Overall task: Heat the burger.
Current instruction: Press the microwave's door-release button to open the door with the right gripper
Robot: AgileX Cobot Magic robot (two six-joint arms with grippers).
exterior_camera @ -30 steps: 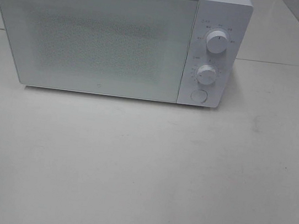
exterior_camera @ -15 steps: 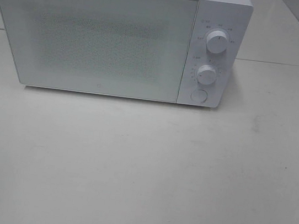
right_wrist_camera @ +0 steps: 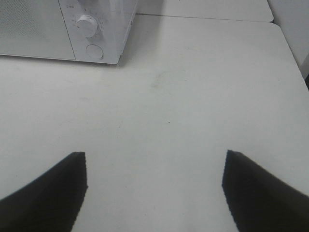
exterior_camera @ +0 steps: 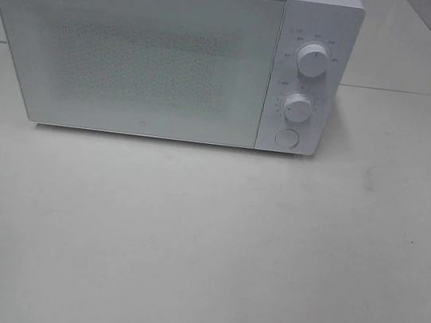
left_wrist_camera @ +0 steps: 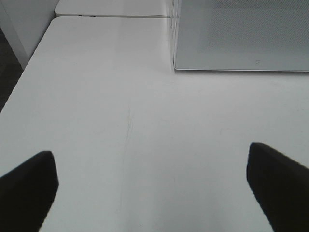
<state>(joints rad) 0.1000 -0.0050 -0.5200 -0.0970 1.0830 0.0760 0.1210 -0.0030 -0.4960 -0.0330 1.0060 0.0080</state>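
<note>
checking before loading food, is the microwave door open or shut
Shut. The microwave door lies flush against the control panel, with no gap along its edge. What is inside cannot be told.

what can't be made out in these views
- the burger: in no view; in the exterior high view the dotted microwave door hides the inside.
- dial markings around the upper knob: too small and blurred there.
- finger bases of the left gripper and right gripper: cut off by the wrist-view edges.
</note>
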